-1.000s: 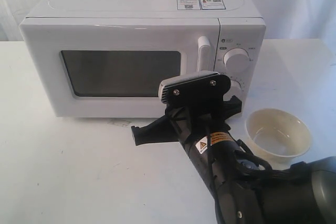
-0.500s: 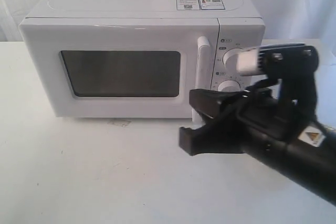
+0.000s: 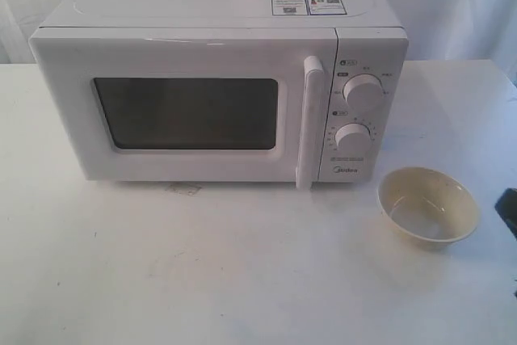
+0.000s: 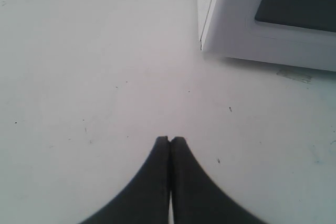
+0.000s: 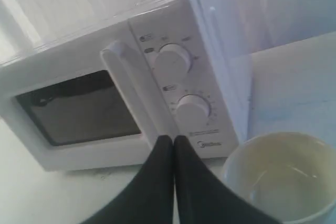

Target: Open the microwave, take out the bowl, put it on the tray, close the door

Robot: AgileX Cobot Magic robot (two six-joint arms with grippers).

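Note:
The white microwave (image 3: 218, 30) stands at the back of the table with its door (image 3: 186, 111) shut and the tall handle (image 3: 309, 123) beside the two knobs (image 3: 362, 92). To its right, the cream-yellow bowl (image 3: 428, 204) sits empty and upright on the table in front of the knob panel. My right gripper (image 5: 173, 138) is shut on nothing, hovering close to the bowl (image 5: 283, 177) and pointing at the microwave's front (image 5: 79, 108). Over bare table near the microwave's corner (image 4: 231, 30), my left gripper (image 4: 170, 139) is shut and holds nothing. No tray is in view.
A white table (image 3: 202, 264) carries everything, with a white curtain behind. A dark bit of the right arm (image 3: 509, 209) shows at the right edge of the exterior view. A small scuff mark (image 3: 184, 189) lies on the table under the door.
The right arm, which stood in front of the handle and knobs, has pulled back to the right almost out of the exterior view, uncovering the knob panel and the bowl.

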